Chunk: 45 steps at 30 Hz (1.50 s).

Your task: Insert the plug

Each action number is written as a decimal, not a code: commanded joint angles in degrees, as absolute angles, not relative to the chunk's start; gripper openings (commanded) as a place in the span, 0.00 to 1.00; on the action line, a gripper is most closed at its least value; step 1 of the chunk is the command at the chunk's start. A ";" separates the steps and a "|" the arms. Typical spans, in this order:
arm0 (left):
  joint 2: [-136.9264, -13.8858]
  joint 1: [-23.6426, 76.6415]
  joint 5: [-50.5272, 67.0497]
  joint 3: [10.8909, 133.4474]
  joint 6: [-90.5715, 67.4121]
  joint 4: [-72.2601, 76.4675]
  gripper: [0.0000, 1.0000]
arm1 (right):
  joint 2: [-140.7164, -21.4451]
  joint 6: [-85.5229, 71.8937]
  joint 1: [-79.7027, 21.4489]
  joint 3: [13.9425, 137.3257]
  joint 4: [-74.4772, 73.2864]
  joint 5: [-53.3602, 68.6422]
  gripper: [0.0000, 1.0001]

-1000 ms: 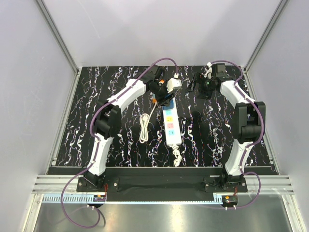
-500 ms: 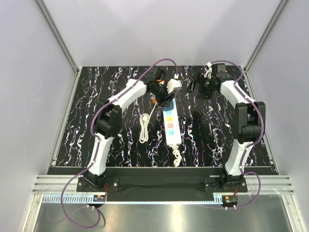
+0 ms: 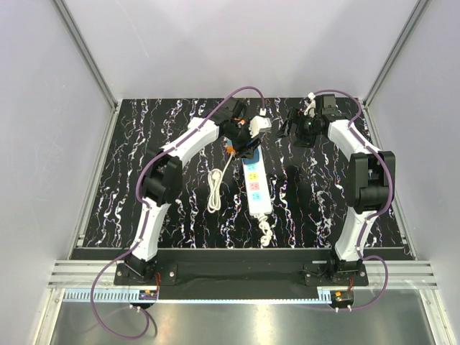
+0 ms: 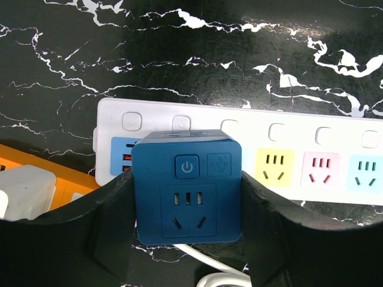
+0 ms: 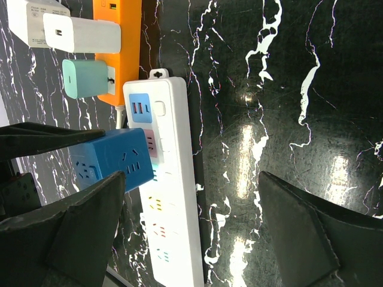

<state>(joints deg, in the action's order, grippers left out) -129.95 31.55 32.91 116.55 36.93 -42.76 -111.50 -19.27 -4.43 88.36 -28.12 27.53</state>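
Left gripper [image 4: 188,242]: held still over the far end of the white power strip [image 4: 311,161] since a second ago. Fingers [image 4: 111,233] clamp both flanks of the plug [image 4: 188,191], which sits over the strip's end socket; whether it is seated cannot be told. Right gripper [image 5: 191,236]: fingers spread wide, holding nothing, beside the strip. Orange strip [image 5: 116,42] with adapters [image 5: 78,36] crowds the white strip's far end. Bare table [image 5: 269,89] runs along the side facing the right gripper.

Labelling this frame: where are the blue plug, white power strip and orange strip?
blue plug [image 4: 188,190]: left wrist view, front socket face.
white power strip [image 4: 299,133]: left wrist view, body between switches.
orange strip [image 5: 128,60]: right wrist view, top face.
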 commanded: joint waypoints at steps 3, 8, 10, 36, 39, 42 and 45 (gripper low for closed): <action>-132.27 31.99 29.71 115.31 36.74 -41.22 0.00 | -110.30 -18.72 -4.04 89.03 -26.63 27.77 0.97; -133.15 32.08 29.27 116.19 36.04 -41.22 0.00 | -110.57 -18.72 -4.13 89.03 -26.63 28.04 0.96; -132.81 32.17 29.09 116.45 35.16 -41.22 0.00 | -110.65 -18.72 -4.13 88.95 -26.72 28.04 0.96; -131.13 31.38 25.39 125.77 21.97 -43.15 0.00 | -109.78 -18.63 -4.22 88.51 -26.46 28.21 0.95; -131.48 31.38 27.33 124.72 22.85 -43.15 0.00 | -109.86 -18.63 -4.22 88.59 -26.46 28.30 0.95; -131.40 31.38 29.70 123.49 25.39 -43.15 0.00 | -110.04 -18.54 -4.22 88.77 -26.54 28.30 0.95; -131.31 31.38 29.97 122.78 28.03 -43.07 0.00 | -110.13 -18.54 -4.22 88.86 -26.46 28.21 0.95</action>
<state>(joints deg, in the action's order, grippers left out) -131.55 31.70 26.98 122.32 25.26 -44.36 -111.50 -19.27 -4.43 88.36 -28.12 27.66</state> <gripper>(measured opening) 0.638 0.955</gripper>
